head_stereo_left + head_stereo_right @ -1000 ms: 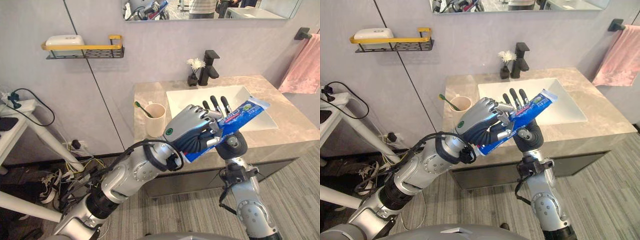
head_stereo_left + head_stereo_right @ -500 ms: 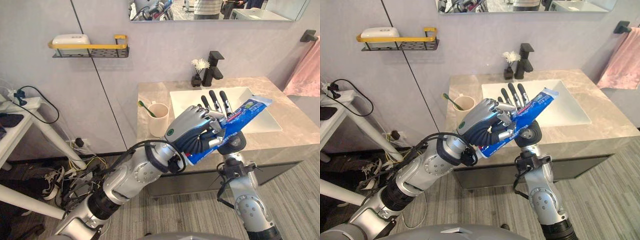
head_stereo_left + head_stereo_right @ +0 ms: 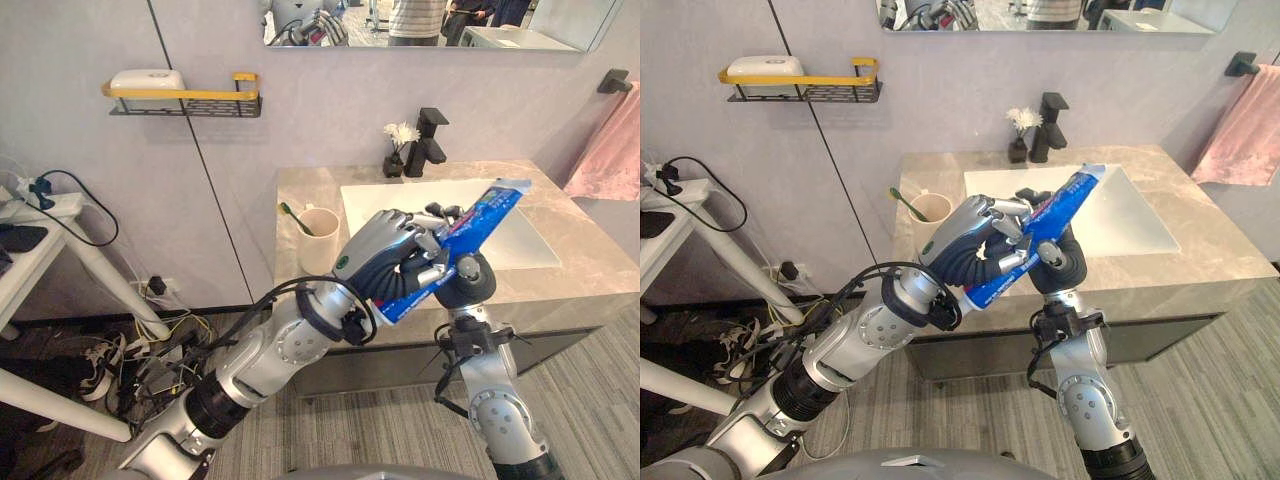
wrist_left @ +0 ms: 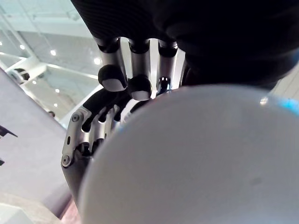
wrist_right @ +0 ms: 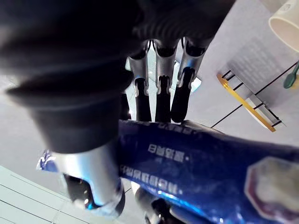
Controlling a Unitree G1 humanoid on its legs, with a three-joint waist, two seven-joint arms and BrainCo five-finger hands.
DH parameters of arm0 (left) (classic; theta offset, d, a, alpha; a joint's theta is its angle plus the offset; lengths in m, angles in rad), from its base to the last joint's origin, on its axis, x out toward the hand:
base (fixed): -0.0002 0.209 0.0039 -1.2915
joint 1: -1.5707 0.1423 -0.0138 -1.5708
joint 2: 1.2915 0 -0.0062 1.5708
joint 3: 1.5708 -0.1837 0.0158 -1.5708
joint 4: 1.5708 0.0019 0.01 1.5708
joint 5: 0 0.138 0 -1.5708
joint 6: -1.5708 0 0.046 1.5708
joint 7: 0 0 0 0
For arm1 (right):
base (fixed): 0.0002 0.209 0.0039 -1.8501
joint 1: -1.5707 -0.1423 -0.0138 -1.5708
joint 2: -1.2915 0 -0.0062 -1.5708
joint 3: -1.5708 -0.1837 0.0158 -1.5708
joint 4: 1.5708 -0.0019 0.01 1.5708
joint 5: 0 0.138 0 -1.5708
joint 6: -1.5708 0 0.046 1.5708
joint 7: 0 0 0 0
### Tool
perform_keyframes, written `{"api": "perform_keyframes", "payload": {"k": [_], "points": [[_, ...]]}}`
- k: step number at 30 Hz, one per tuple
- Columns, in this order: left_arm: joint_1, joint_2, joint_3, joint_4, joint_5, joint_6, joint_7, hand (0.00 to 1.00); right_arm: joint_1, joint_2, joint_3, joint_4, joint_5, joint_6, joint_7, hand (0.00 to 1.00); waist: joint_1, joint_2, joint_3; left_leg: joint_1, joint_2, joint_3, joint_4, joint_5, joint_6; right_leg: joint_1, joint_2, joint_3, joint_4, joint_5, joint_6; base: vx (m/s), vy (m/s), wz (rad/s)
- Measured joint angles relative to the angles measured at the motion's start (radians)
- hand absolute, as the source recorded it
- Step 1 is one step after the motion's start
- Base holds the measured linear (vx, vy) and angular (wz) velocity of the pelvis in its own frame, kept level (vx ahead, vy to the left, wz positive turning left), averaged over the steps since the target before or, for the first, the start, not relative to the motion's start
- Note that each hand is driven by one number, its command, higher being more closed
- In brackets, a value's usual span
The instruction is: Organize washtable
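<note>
A blue toothpaste tube (image 3: 472, 228) is held up slantwise in front of the washtable (image 3: 300, 190), its white crimped end pointing up and to the right. My left hand (image 3: 382, 256) is curled round its lower half. My right hand (image 3: 466, 284) stands just behind the tube, its fingers (image 3: 441, 211) bent over the tube's upper edge. In the right wrist view the tube (image 5: 210, 163) lies across the palm, with the thumb (image 5: 93, 179) in front and the fingers (image 5: 160, 93) behind. A beige cup (image 3: 318, 238) with a green toothbrush (image 3: 290, 212) stands on the counter's left part.
A white sink basin (image 3: 530, 240) is set in the counter, with a black faucet (image 3: 428, 135) and a small flower vase (image 3: 398, 150) behind it. A yellow-edged wall shelf (image 3: 185, 96) carries a soap box (image 3: 145, 78). A pink towel (image 3: 605, 150) hangs at the right.
My right hand's fingers, straight and upright behind the tube before, have bent down over it. The tube's upper end has tipped slightly higher. The camera shifted a little.
</note>
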Motion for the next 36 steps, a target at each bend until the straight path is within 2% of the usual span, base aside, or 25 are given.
{"api": "perform_keyframes", "payload": {"k": [21,22,31,36], "points": [[-0.015,-0.027,-0.012,0.027,0.0,-0.009,0.041,1.0,-0.042,0.0,0.02,-0.003,0.038,-0.02,-0.02,1.0,0.001,0.003,0.002,-0.011,0.002,0.013,0.014,-0.004,-0.005,-0.01,-0.001,0.024,0.0,0.0,-0.001,0.0,0.0,-0.01],[-0.015,-0.027,-0.012,0.029,0.0,-0.01,0.042,0.0,-0.042,0.0,0.02,-0.003,0.038,-0.02,-0.022,1.0,0.0,0.004,0.002,-0.011,0.002,0.014,0.014,-0.004,-0.005,-0.01,-0.001,0.025,0.0,0.0,-0.001,0.0,0.0,0.0],[-0.013,-0.002,-0.015,0.033,0.0,-0.022,0.042,0.0,-0.042,0.0,0.015,-0.003,0.038,-0.02,-0.03,1.0,0.001,0.006,0.004,-0.011,0.002,0.015,0.014,-0.004,-0.005,-0.011,-0.001,0.025,0.0,0.0,-0.001,0.0,0.0,0.0],[-0.004,0.012,-0.007,0.033,0.0,-0.037,0.041,0.0,-0.042,0.0,0.015,-0.003,0.037,-0.012,-0.034,1.0,0.001,0.022,0.015,-0.01,0.002,0.015,0.014,-0.005,-0.005,-0.01,-0.001,0.025,0.0,0.0,-0.001,0.0,0.0,0.0]]}}
